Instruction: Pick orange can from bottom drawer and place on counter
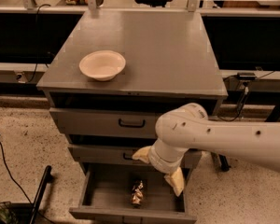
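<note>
While my fingers [175,181] hang spread and empty at lower centre, over the bottom drawer [105,196], the orange can [137,193] sits inside; drop in skewed and I'd likely knock it aside.

The white arm [224,136] comes in from 3 o'clock and bends downward at a rounded wrist [165,155]. The gripper [157,172] hangs at about 6 o'clock in the view, pointing down, its two cream jaws spread well apart.
</note>
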